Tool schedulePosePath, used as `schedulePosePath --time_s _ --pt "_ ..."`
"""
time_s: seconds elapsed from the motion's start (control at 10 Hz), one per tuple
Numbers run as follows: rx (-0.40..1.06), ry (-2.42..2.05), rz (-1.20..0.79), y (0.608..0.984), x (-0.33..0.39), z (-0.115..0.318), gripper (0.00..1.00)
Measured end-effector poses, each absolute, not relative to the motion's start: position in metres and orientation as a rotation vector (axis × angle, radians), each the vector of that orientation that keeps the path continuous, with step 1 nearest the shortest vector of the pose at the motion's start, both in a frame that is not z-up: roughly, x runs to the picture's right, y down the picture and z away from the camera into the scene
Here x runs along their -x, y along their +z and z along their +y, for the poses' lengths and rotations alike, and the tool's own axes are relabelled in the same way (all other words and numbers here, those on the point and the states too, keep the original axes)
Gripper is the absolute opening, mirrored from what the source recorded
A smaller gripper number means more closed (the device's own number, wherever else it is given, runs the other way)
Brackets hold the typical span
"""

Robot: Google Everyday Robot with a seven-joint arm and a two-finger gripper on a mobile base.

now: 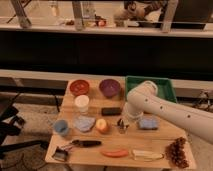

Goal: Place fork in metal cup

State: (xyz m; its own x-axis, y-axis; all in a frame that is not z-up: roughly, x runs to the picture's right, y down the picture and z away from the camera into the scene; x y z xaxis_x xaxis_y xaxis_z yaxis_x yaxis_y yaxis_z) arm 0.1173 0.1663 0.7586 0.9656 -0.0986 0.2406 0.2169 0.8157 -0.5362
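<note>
The metal cup [121, 128] is a small dark shiny cylinder near the middle of the wooden table [165, 135], between an orange fruit and the blue sponge. My gripper [123, 120] hangs from the white arm [150, 102] that reaches in from the right. It sits directly over the cup's mouth and hides part of it. I cannot make out the fork. It may be hidden at the gripper or inside the cup.
A red bowl [79, 87], purple bowl [110, 88] and green tray [155, 86] stand at the back. A white cup [81, 103], black block [111, 111], light-blue cup [61, 128], blue cloth [84, 123], orange fruit [102, 125] and blue sponge [148, 123] fill the middle. A black-handled tool [82, 143], carrot [115, 153], pale yellowish object [146, 155] and grapes [177, 151] lie in front.
</note>
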Motion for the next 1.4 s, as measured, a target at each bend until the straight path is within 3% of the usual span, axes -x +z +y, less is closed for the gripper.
schedulePosePath --time_s 1.4 --pt "0.554 -0.158 -0.214 0.787 -0.125 0.166 0.0"
